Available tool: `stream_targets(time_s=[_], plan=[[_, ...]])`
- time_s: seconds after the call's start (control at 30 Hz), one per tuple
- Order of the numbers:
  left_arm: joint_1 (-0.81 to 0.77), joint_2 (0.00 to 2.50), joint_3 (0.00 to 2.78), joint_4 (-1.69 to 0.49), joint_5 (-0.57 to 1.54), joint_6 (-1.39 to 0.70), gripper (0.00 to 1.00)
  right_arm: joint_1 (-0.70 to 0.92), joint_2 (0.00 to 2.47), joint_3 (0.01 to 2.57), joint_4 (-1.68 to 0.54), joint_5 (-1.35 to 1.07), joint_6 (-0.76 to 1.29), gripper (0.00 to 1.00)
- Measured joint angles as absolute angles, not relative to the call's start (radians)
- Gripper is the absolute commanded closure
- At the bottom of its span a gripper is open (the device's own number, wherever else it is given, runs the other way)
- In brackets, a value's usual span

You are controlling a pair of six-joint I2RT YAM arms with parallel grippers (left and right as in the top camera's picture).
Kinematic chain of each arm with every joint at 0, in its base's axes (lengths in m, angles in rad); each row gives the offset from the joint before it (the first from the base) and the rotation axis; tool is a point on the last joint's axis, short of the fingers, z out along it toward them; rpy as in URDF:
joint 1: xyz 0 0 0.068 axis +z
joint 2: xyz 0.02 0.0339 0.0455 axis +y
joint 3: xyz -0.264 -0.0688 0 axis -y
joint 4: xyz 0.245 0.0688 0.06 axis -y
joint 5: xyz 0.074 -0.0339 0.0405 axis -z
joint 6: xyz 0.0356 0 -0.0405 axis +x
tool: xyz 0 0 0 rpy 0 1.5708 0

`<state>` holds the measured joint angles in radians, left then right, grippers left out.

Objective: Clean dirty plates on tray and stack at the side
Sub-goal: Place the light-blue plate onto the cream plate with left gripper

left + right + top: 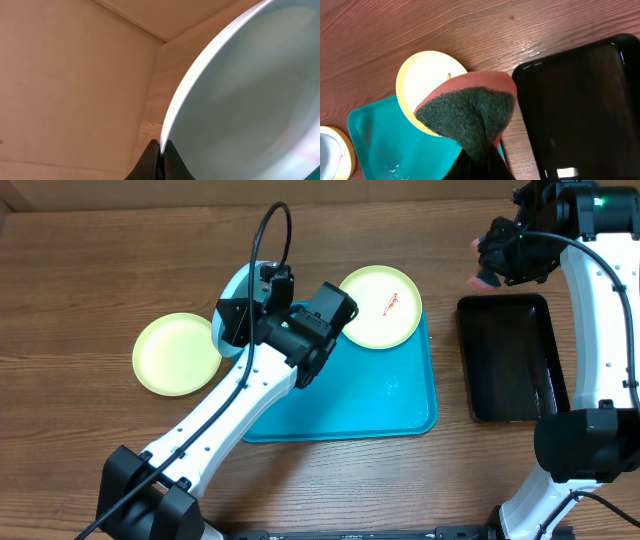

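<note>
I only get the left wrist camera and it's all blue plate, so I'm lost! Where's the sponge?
Observer: The right gripper holds the sponge, up near the black tray.
Operator: Is any plate dirty?
Observer: Yes, the yellow-green plate at the far right corner of the teal tray has a red smear.
Operator: Where's my blue plate?
Observer: The left gripper holds the light blue plate at the tray's far left corner.
</note>
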<state>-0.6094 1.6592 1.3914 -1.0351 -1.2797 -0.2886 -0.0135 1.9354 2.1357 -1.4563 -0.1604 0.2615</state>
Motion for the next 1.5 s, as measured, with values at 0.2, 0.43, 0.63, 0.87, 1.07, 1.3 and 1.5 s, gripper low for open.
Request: stream_targets(time_s=[0.2,0.43,0.63,0.87,1.07,1.3,1.5], plan=[[-0.612,1.659,1.391,-1.036,-1.292,-0.289,0.96,-0.014,1.935,2.136,-1.459,-0.161,0.261,0.96],[-0.612,1.659,1.391,-1.035,-1.292,-0.289,0.96,-0.014,1.935,2.136,-1.459,-0.160,0.261,0.96],[-0.612,1.659,1.391,-1.045,-1.249,-0.289,0.96,-0.014,1.935,2.136,-1.466,-0.160,0.261,0.96],[-0.580,1.659,1.392,-1.103,-0.896,-0.368,0.96,-0.014,1.935,2.136,-1.477,-0.160,0.261,0.96],[-0.404,1.642,1.392,-1.103,-0.579,-0.394,0.96,-0.014,1.935,2.136,-1.478,-0.160,0.261,0.96],[-0.087,1.594,1.392,-1.093,-0.278,-0.365,0.96,-0.014,1.935,2.136,-1.479,-0.160,0.261,0.96],[0.183,1.594,1.392,-1.043,-0.115,-0.325,0.96,-0.014,1.935,2.136,-1.479,-0.159,0.261,0.96]])
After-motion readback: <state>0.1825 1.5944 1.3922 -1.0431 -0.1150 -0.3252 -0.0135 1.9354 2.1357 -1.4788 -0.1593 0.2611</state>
